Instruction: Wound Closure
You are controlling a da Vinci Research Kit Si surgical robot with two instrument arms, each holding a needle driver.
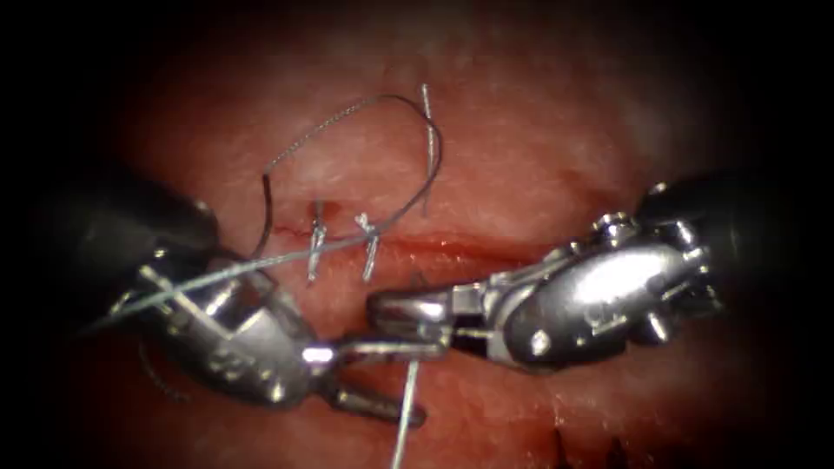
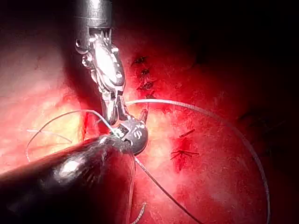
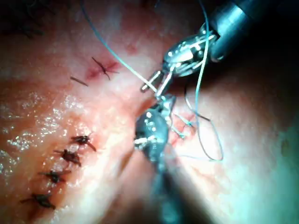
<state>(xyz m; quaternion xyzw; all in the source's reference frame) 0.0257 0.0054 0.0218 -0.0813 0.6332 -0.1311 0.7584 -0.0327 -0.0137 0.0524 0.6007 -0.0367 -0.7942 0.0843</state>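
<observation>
dark surround rings the endoscope view on every side, deepest at the corners. light falls brightest in the middle and fades outward. in the left wrist view a hard, bright light glares, with black shadow behind.

The left arm's steel needle driver (image 1: 382, 382) enters from eight o'clock, jaws spread apart around a pale thread (image 1: 405, 408). The right arm's steel needle driver (image 1: 404, 311) reaches from three o'clock, jaws parted. Toward twelve o'clock, grey thread loops over the reddish pork tissue (image 1: 539, 156) above two knotted stitches (image 1: 343, 239) on the cut.
</observation>
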